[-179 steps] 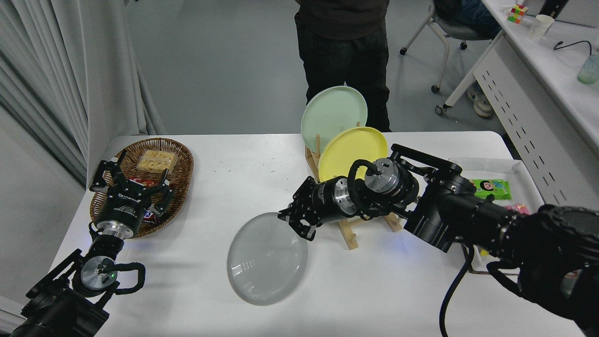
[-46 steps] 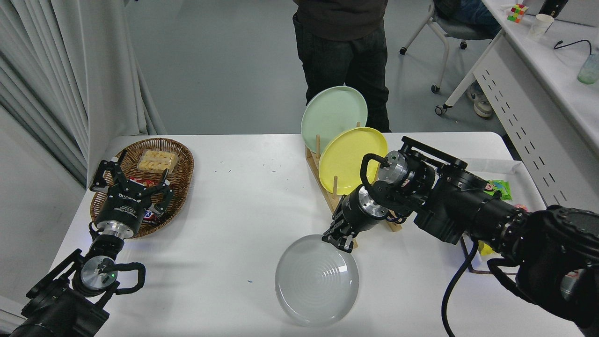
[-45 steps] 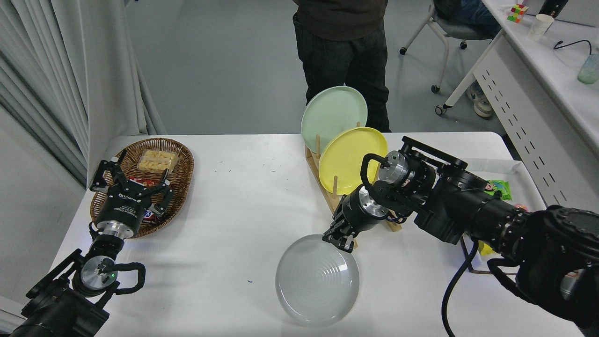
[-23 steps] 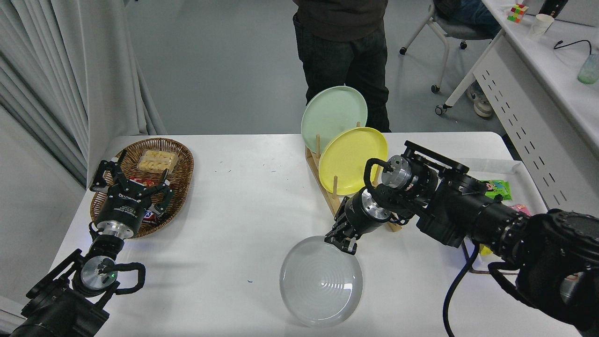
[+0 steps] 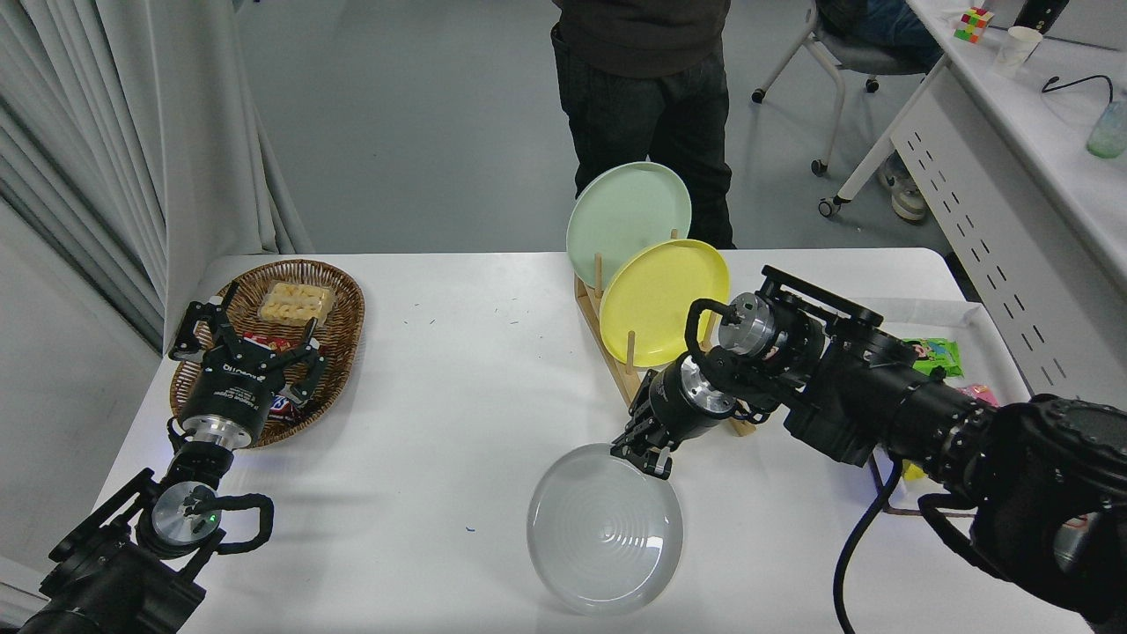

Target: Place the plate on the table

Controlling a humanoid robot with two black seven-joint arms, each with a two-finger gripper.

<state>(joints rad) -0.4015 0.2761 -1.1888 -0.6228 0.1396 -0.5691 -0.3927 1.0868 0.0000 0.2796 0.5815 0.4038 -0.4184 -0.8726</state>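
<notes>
The light-grey plate [image 5: 605,533] lies flat or nearly flat on the white table [image 5: 458,396], toward the near edge, right of centre. My right gripper [image 5: 645,454] reaches down from the right and is shut on the plate's far rim. Whether the plate rests fully on the tabletop I cannot tell. My left gripper [image 5: 245,345] stays parked at the lower left, open, over the near edge of a wicker basket.
A wooden rack [image 5: 629,374] just behind my right wrist holds a yellow plate [image 5: 656,299] and a mint-green plate [image 5: 625,211] upright. The wicker basket [image 5: 339,308] holds snacks. A tray [image 5: 977,321] with packets lies at the right. A person [image 5: 647,106] stands at the far side.
Over the last few seconds my right gripper carried the plate rightward and toward the near edge, lowering it. In the last half second it has hardly moved.
</notes>
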